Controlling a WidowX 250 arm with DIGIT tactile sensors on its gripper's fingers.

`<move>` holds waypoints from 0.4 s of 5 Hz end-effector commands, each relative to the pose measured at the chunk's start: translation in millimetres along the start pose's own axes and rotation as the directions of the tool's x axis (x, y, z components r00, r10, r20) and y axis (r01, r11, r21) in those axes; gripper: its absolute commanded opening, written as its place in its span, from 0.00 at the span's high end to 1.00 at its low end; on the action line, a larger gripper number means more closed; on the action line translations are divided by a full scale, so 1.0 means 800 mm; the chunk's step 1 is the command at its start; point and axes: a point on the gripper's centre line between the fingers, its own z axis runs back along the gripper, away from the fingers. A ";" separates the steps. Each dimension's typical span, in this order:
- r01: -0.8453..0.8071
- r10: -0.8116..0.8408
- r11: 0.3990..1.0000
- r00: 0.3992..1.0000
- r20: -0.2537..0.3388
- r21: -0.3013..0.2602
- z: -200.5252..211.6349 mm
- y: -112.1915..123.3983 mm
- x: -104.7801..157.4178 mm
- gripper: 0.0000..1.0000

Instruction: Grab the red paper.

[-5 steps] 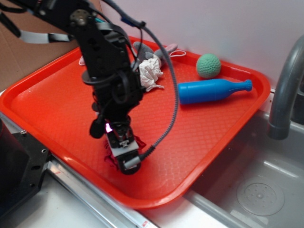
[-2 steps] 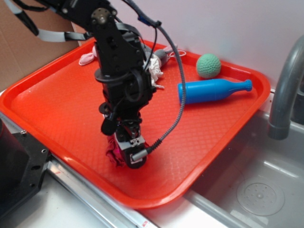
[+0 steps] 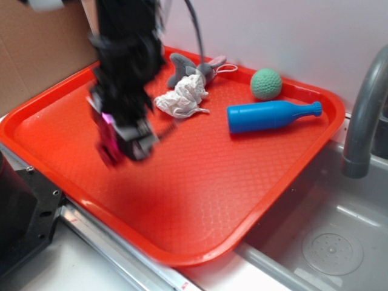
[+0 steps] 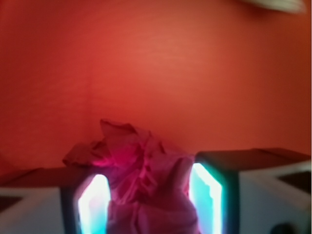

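The red paper [image 4: 141,170], a crumpled magenta wad, sits squeezed between my two fingers, filling the gap in the wrist view. My gripper [image 4: 148,195] is shut on it. In the exterior view the gripper [image 3: 118,142] is blurred by motion and hangs above the left part of the red tray [image 3: 200,200]. A sliver of the magenta paper [image 3: 108,142] shows at the fingers there. The paper is lifted off the tray floor.
On the tray's far side lie a white paper wad [image 3: 182,97], a grey plush toy [image 3: 194,66], a green ball [image 3: 266,83] and a blue plastic bottle [image 3: 270,115]. A grey faucet [image 3: 364,115] and sink basin [image 3: 327,242] are at the right.
The gripper shut on the red paper near the tray's front, then rose and swung left with it. The white wad and plush toy are now uncovered.
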 end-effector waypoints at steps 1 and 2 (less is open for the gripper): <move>-0.376 0.375 0.926 0.905 0.202 -0.037 0.125 0.116 -0.048 1.00; -0.284 0.306 0.952 0.887 0.345 -0.113 0.158 0.128 -0.058 1.00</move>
